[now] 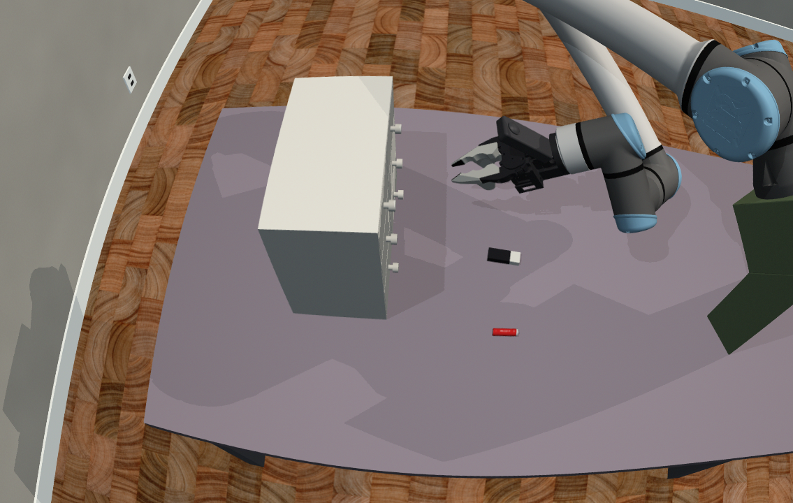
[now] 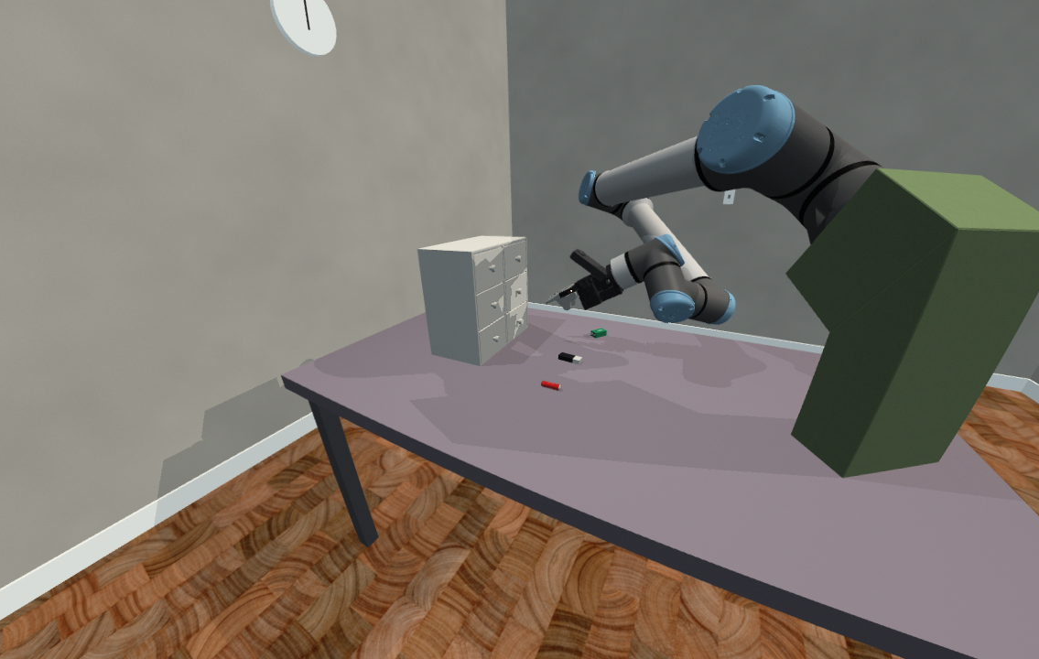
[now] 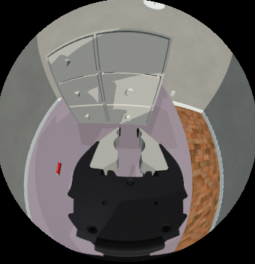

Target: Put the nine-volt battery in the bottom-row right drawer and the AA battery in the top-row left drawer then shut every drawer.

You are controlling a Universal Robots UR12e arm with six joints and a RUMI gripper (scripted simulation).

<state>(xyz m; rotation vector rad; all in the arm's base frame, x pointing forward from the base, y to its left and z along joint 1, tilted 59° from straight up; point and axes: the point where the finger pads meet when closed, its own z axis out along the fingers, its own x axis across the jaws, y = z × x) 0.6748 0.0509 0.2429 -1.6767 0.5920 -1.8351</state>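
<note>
Red against mauve, the AA battery (image 1: 504,332) (image 2: 550,384) (image 3: 58,169) lies on the worktop (image 1: 261,375) (image 2: 629,459) (image 3: 45,194), as does the green nine-volt battery (image 2: 598,332). I have the pincer (image 1: 453,172) (image 2: 552,299) (image 3: 128,128) before the white chest (image 1: 324,156) (image 2: 453,303) (image 3: 99,82), fingers slightly apart, gripping nothing. Between the batteries lies a black-and-white stick (image 1: 503,256) (image 2: 569,358).

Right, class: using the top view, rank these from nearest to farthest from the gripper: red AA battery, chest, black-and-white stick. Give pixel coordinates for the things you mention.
1. Chest (image 1: 330,156) (image 2: 453,303) (image 3: 132,55): picture left.
2. Black-and-white stick (image 1: 499,255) (image 2: 568,357): picture-right of the chest.
3. Red AA battery (image 1: 504,332) (image 2: 550,384) (image 3: 58,169): below the stick in the picture.
</note>
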